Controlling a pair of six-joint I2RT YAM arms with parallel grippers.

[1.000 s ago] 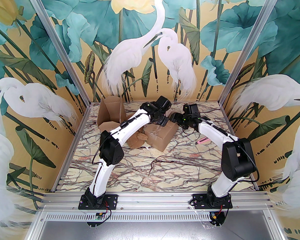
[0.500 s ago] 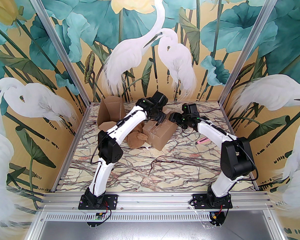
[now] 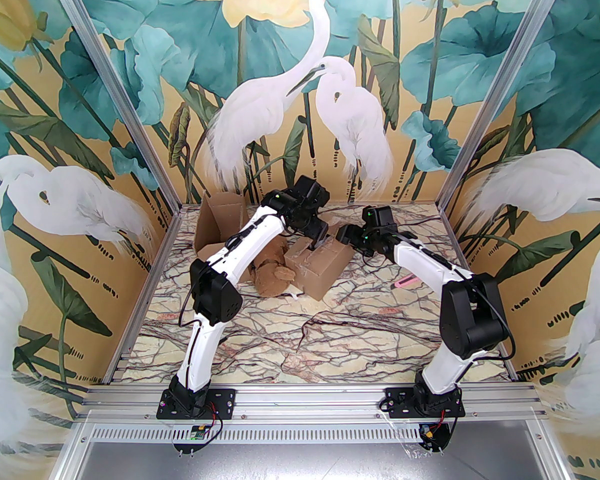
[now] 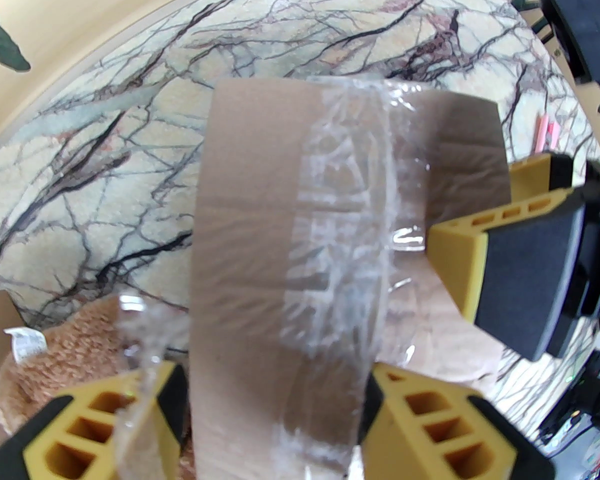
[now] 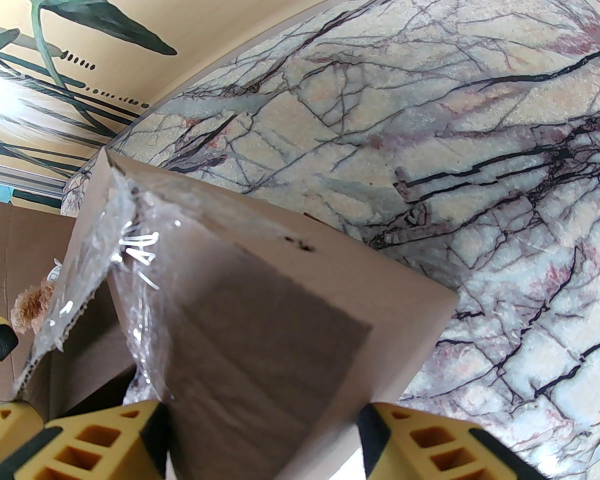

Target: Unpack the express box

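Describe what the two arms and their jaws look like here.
Left arm and right arm match: white tapered links, bulky black joint housings, black base plates, thin black cables looping alongside, small green lights near the wrists. Jaws are yellow wedges with hollow cells and black pads.

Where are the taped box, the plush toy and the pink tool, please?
taped box (image 3: 325,275), top view, near side wall.
plush toy (image 3: 271,278), top view, furry brown body.
pink tool (image 3: 406,282), top view, its middle.

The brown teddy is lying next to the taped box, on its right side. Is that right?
Not quite. The brown teddy is lying next to the taped box, but on its left side, not its right. The top external view shows it.
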